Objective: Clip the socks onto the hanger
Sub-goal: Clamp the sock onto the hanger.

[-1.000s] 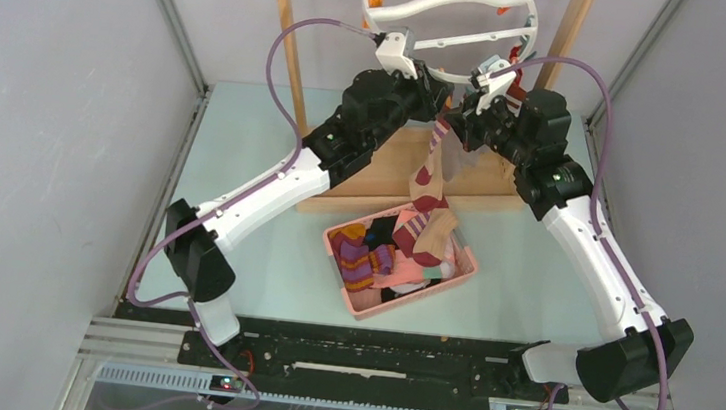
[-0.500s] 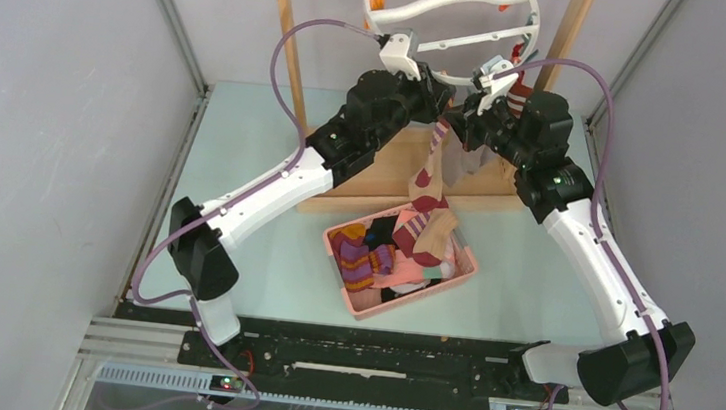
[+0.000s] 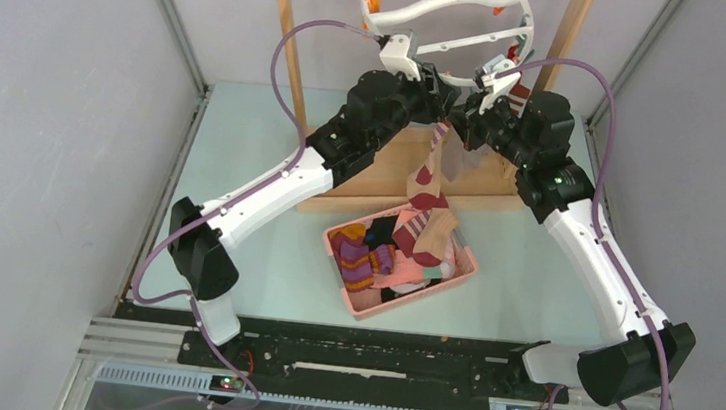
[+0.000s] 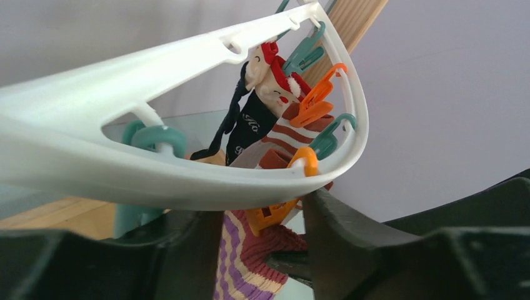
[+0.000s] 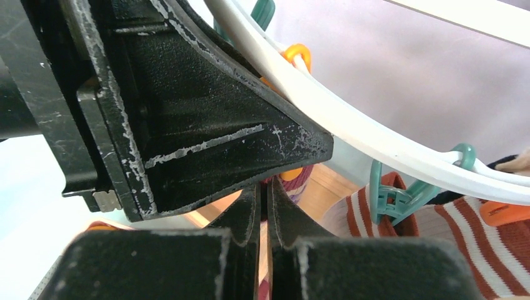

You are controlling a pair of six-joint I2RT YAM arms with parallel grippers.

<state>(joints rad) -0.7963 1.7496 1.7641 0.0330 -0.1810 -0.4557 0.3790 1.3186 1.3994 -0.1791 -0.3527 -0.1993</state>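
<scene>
The white ring hanger [image 3: 447, 20] hangs from the wooden rack at the far side. My left gripper [image 3: 438, 84] is open under the ring's near rim [image 4: 156, 181], its fingers either side of an orange clip [image 4: 275, 215]. The purple-cream striped sock [image 4: 250, 262] hangs just below that clip. My right gripper [image 3: 460, 114] is shut on the sock's top [image 5: 299, 182], right beside the left finger [image 5: 187, 112]. The sock trails down to the basket [image 3: 423, 186]. A navy sock [image 4: 250, 128] and a maroon-white striped sock [image 5: 450, 231] hang clipped on the ring.
A pink basket [image 3: 469, 273] with several more socks sits on the table in front of the rack's wooden base [image 3: 383, 167]. The rack's uprights [image 3: 289, 47] flank the hanger. Teal clips [image 5: 390, 197] dangle from the rim near my right gripper.
Both grippers have stayed at the ring's near rim with the sock top between them. The ring has shifted slightly.
</scene>
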